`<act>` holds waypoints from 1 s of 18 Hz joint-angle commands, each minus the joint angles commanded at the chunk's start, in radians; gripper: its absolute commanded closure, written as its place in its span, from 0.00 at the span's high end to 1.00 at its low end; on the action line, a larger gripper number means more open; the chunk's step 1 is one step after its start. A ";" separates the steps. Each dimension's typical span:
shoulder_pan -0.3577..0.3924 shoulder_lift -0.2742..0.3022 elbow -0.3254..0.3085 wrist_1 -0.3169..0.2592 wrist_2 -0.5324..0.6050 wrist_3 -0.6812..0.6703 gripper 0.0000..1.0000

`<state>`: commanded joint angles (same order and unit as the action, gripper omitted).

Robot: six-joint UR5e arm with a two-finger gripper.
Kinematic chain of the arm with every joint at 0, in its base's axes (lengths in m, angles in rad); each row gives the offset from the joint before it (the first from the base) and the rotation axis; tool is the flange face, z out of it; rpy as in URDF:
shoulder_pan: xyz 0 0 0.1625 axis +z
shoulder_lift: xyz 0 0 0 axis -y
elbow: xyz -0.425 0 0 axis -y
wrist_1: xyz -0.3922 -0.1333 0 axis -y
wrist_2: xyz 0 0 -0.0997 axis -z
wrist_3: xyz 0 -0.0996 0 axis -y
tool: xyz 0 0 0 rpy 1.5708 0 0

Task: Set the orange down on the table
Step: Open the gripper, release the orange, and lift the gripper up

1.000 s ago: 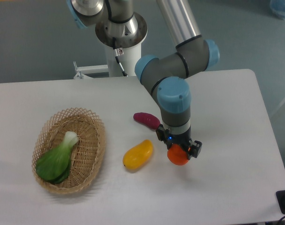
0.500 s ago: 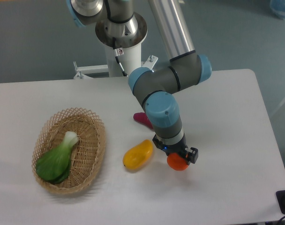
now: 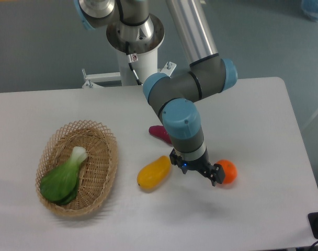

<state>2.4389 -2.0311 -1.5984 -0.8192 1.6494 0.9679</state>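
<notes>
The orange (image 3: 228, 171), small, round and bright, lies on the white table (image 3: 263, 120) right of centre. My gripper (image 3: 200, 170) hangs low over the table just left of it, pointing down. One black finger (image 3: 217, 175) hangs higher than the orange, overlapping it only in the view. The gripper is open and nothing shows between its fingers. Both fingers show below the wrist.
A yellow-orange mango-shaped fruit (image 3: 154, 172) lies just left of the gripper, and a purple vegetable (image 3: 160, 133) sits behind the arm. A wicker basket (image 3: 108, 157) with a green bok choy (image 3: 62, 179) stands at the left. The robot base (image 3: 135, 52) rises at the back.
The orange was held between the fingers under the wrist; now it lies free on the table to the gripper's right. The wrist has stayed at about the same height.
</notes>
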 joint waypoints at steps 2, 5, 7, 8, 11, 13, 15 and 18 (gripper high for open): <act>0.026 0.011 -0.008 0.002 -0.043 -0.008 1.00; 0.058 0.020 -0.018 0.020 -0.072 -0.023 1.00; 0.071 0.022 -0.018 0.038 -0.075 -0.037 1.00; 0.081 0.022 -0.017 0.038 -0.074 -0.031 1.00; 0.124 0.023 -0.006 0.035 -0.075 -0.025 1.00; 0.149 0.025 0.009 0.028 -0.082 -0.020 1.00; 0.178 0.023 0.052 -0.030 -0.120 0.007 1.00; 0.219 0.025 0.121 -0.213 -0.150 0.139 1.00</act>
<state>2.6582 -2.0065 -1.4773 -1.0320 1.4989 1.1073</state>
